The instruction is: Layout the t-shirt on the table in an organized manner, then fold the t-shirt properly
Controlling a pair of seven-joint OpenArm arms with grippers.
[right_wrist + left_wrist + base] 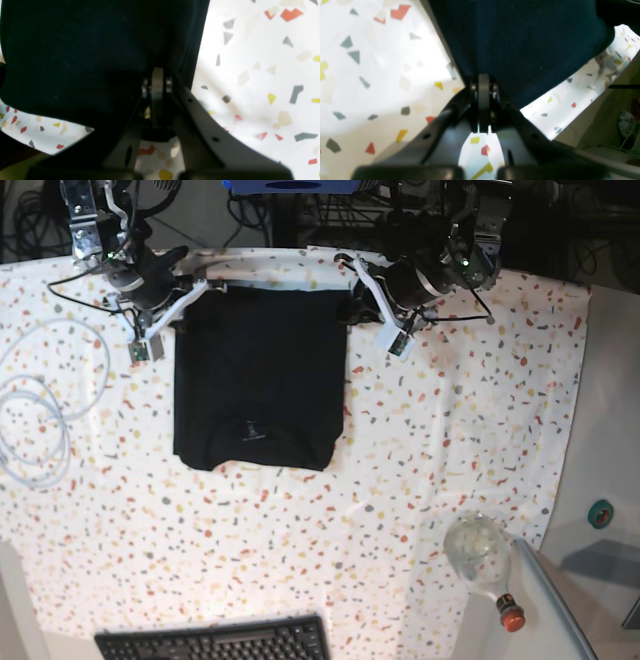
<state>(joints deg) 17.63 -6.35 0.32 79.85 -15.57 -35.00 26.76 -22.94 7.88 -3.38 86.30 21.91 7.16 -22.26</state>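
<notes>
The black t-shirt (260, 380) lies as a tall rectangle on the speckled table (450, 460), with its near edge uneven. My left gripper (352, 300) is shut on its far right corner. My right gripper (183, 300) is shut on its far left corner. In the left wrist view the closed gripper (483, 80) pinches the edge of the dark t-shirt (525, 37) over the table (370, 75). The right wrist view shows the other gripper (157, 75) closed on the t-shirt (75, 50), with the table (250, 75) to the right.
A coiled white cable (40, 410) lies at the left of the table. A black keyboard (215, 642) sits at the near edge. A clear bottle with an orange cap (485, 560) lies near the right corner. A green tape roll (600, 513) sits on the grey side surface.
</notes>
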